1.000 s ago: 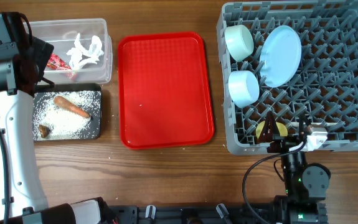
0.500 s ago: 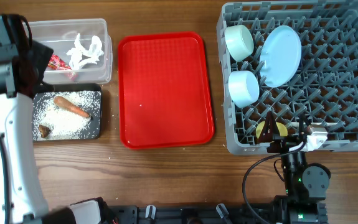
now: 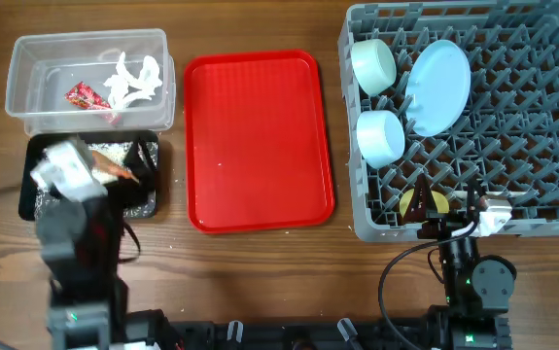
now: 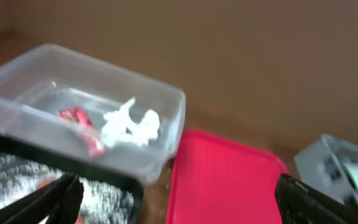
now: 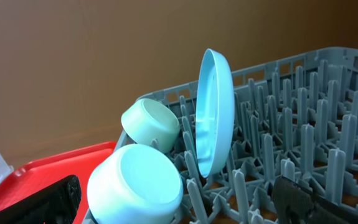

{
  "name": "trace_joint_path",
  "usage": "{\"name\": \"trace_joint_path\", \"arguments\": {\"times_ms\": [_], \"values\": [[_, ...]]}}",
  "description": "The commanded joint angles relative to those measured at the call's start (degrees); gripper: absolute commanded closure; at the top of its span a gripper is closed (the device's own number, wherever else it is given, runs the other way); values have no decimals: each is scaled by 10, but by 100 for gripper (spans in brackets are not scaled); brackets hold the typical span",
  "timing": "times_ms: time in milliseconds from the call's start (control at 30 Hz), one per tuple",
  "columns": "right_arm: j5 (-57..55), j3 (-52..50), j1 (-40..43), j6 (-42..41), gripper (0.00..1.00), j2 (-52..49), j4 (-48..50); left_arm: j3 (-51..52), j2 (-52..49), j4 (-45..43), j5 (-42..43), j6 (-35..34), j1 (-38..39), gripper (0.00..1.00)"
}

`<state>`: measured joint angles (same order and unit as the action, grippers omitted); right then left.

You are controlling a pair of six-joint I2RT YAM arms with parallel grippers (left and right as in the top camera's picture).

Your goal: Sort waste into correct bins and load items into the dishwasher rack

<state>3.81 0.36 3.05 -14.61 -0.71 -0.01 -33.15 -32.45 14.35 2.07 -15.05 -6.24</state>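
Note:
The clear tub (image 3: 26,58) holds the red-and-white wrapper (image 3: 82,95) and white scraps (image 3: 131,78). In front of it, the black tray (image 3: 153,199) holds rice (image 3: 112,151) and the carrot stick (image 3: 119,172); my left arm hides the rest, and the brown lump is hidden. My left gripper (image 3: 133,167) is open and empty, high over that tray (image 4: 179,208). The grey rack (image 3: 532,117) holds the blue plate (image 3: 437,86), green bowl (image 3: 373,64), blue bowl (image 3: 381,137) and yellow cup (image 3: 425,202). My right gripper (image 3: 449,212) is open and empty at the rack's front edge (image 5: 175,205). No spoon shows.
The flat red serving tray (image 3: 258,141) lies empty between the bins and the rack. A few rice grains lie on the wood in front of the black tray. In the right wrist view the plate (image 5: 216,112) stands on edge between pegs behind the blue bowl (image 5: 138,180).
My left arm, raised high over the tub and tray before, has moved sideways and turned; its gripper now hangs high over the black tray. The right arm has not moved.

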Motion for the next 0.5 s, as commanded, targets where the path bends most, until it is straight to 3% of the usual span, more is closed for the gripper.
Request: {"name": "trace_joint_path", "arguments": {"times_ms": [0,67,200,467], "values": [[-8,-1,0,10,0,5,2,146,135,-57,17,29,16,0],[-8,-1,0,10,0,5,2,233,234,-73,13,28,28,0],[-8,-1,0,10,0,5,2,292,311,-73,13,22,30,0],[-8,-1,0,10,0,5,2,313,323,-69,13,22,30,0]]}}
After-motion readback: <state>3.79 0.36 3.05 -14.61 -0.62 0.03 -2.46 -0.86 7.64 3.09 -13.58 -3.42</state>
